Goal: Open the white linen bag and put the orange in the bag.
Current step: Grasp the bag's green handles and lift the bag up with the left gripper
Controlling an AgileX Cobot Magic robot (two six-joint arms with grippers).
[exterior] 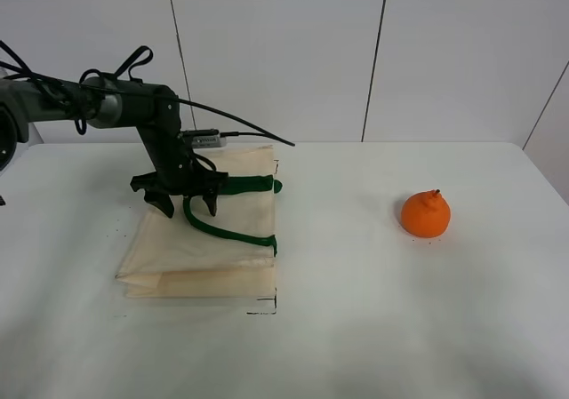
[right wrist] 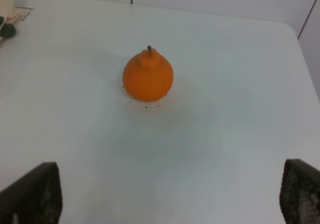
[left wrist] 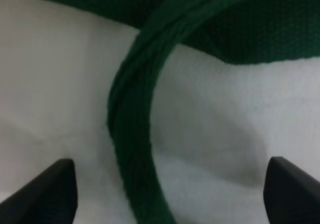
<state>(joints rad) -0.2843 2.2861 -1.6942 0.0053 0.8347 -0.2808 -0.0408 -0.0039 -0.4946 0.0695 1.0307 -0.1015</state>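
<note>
The bag (exterior: 200,243) lies flat on the left part of the white surface (exterior: 373,319). It is cream cloth with a green strap (exterior: 227,231) that curls in a loop on top of it.

The left end effector (exterior: 188,209) points down over the far part of the bag. Its two black fingers (exterior: 165,205) are spread wide. The strap loop runs between them. In the left wrist view, the left end effector (left wrist: 165,194) has one dark fingertip at each side, and the strap (left wrist: 131,134) bends across the pale bag (left wrist: 60,84) in the gap. It grips nothing. I cannot tell if the tips touch the cloth.

The orange (exterior: 425,214) sits on the surface well apart from the bag, off to the right, with its bumpy stem end up.

The right end effector (right wrist: 166,196) is wide too and holds nothing. The orange (right wrist: 148,78) lies out in front of it, in line with the gap and not touching it.
</note>
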